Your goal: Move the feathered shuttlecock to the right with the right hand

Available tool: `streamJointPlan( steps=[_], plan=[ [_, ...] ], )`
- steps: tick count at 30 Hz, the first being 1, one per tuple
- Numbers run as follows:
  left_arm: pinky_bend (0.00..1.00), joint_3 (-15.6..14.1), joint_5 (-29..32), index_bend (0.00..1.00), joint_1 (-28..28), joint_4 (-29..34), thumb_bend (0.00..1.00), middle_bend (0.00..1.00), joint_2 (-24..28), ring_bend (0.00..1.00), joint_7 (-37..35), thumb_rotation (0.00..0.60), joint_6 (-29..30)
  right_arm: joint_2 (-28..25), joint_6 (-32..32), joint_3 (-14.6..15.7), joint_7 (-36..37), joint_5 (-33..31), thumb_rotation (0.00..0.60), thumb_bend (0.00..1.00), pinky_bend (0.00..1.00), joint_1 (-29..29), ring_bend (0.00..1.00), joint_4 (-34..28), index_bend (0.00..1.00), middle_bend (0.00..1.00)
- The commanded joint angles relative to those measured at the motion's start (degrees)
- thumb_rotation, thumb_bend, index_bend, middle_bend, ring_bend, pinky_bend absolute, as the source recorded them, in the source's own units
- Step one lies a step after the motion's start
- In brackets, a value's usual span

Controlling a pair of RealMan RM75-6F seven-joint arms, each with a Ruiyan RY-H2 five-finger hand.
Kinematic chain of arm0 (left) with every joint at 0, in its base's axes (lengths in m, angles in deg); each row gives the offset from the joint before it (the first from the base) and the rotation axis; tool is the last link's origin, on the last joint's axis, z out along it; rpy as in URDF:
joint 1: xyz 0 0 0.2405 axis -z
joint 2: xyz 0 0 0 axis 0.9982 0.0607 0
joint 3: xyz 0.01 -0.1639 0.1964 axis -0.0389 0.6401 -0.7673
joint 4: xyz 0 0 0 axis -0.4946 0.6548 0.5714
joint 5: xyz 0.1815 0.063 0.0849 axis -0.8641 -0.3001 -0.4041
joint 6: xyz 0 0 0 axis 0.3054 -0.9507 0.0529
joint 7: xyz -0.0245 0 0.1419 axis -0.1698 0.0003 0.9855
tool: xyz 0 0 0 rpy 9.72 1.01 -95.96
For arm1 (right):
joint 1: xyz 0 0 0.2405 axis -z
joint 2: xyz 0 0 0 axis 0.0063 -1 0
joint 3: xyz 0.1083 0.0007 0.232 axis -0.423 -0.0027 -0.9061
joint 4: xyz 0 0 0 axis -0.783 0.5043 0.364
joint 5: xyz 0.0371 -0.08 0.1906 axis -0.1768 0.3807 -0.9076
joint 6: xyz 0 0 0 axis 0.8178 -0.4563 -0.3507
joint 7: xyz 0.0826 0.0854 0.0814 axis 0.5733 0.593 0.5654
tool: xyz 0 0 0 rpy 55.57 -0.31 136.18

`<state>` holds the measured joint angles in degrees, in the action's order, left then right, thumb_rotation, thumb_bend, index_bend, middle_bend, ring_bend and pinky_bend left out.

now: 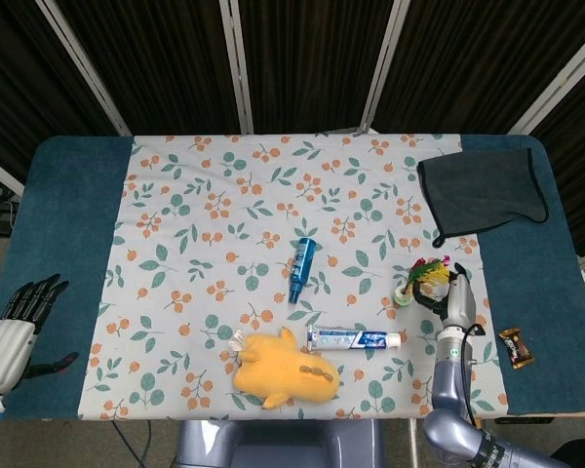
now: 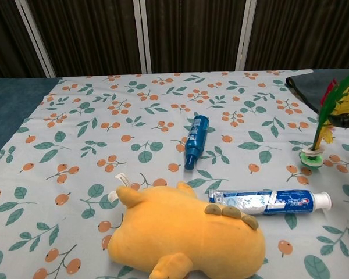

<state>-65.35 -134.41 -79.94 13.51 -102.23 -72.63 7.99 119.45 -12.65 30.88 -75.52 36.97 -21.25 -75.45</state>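
The feathered shuttlecock [image 1: 417, 278] has red, yellow and green feathers and a white-green round base [image 2: 310, 157]. It stands tilted at the right side of the floral cloth [image 1: 224, 195]. My right hand [image 1: 454, 293] holds it by the feathers, just right of it. In the chest view the feathers, the base and a dark bit of the hand at the right edge show. The base is at or just above the cloth. My left hand [image 1: 15, 327] rests open at the table's front left corner, far from everything.
A blue tube [image 1: 301, 268] lies mid-table, a toothpaste tube [image 1: 354, 338] in front of it, and a yellow plush toy [image 1: 285, 369] at the front edge. A dark grey cloth [image 1: 483, 190] lies back right. A small brown wrapper [image 1: 515, 347] lies right of my right hand.
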Motion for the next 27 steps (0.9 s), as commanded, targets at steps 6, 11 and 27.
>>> streamJointPlan(
  steps=[6,11,27],
  plan=[
    [0.00,0.0,-0.1,0.00,0.0,-0.1,0.18,0.00,-0.1,0.00,0.1,0.598,0.0,-0.4,0.1,0.9,1.1,0.3,0.600,0.36,0.00,1.1,0.00,0.0,0.67,0.40],
    [0.00,-0.1,-0.1,0.00,0.0,-0.1,0.18,0.00,-0.1,0.00,0.2,0.597,0.0,-0.6,0.2,1.3,1.4,0.3,0.600,0.36,0.00,1.6,0.00,0.0,0.66,0.40],
    [0.00,-0.1,0.0,0.00,-0.1,0.0,0.18,0.00,0.0,0.00,0.2,0.598,-0.1,-2.0,-0.4,4.8,2.4,3.1,0.600,0.35,0.00,4.3,0.00,-1.6,0.38,0.15]
  ],
)
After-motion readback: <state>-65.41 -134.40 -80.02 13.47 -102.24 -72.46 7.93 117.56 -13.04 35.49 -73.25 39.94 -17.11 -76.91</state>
